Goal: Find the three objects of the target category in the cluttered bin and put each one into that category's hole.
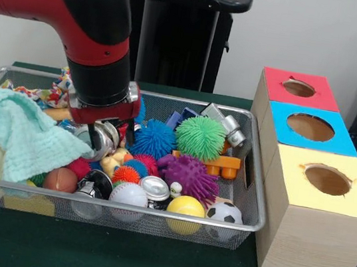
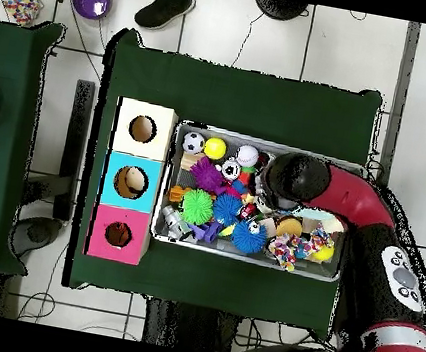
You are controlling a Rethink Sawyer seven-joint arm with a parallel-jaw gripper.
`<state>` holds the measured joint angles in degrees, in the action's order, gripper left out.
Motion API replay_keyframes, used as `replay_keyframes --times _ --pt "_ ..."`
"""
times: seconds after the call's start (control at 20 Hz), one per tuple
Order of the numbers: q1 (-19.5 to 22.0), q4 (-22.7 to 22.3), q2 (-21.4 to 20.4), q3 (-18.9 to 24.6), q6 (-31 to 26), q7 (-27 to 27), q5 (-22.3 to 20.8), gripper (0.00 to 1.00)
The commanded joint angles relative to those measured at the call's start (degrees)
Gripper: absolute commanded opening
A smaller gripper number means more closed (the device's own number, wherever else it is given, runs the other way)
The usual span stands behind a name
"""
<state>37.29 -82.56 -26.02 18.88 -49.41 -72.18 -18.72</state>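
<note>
The wire-mesh bin (image 1: 249, 219) is full of clutter; it also shows in the overhead view (image 2: 264, 142). My gripper (image 1: 108, 138) is down in the bin's left-middle part, open, with its black fingers (image 1: 90, 137) among the toys on either side of a silver lid. A small tan-yellow soft toy (image 1: 115, 160) lies just below it, partly hidden. Another tan thing (image 1: 57, 114) peeks out from under the cloth. No striped toy shows. The red-topped box's small hole (image 1: 299, 88) is at the far right, empty; it also shows in the overhead view (image 2: 117, 234).
Spiky blue (image 1: 154, 138), green (image 1: 199, 137) and purple (image 1: 189, 175) balls fill the bin's middle. Toy sports balls (image 1: 225, 212) line its near side. A mint knitted cloth (image 1: 17, 133) covers the left end. The blue box (image 1: 310, 127) and the yellow box (image 1: 327, 180) stand beside the bin.
</note>
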Motion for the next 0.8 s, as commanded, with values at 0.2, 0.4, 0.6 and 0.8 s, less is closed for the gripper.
replay_keyframes --times 0.2,0.4,0.6,0.8 --pt "1.2 -4.4 3.7 -2.6 0.0 -7.1 1.1 1.0" --pt "1.0 -4.0 4.5 -3.0 0.1 -6.8 0.9 1.0" --pt "1.1 -3.8 4.7 -3.1 0.5 -6.6 0.8 1.0" --pt "1.2 -3.5 5.2 -3.1 1.2 -6.3 0.6 1.0"
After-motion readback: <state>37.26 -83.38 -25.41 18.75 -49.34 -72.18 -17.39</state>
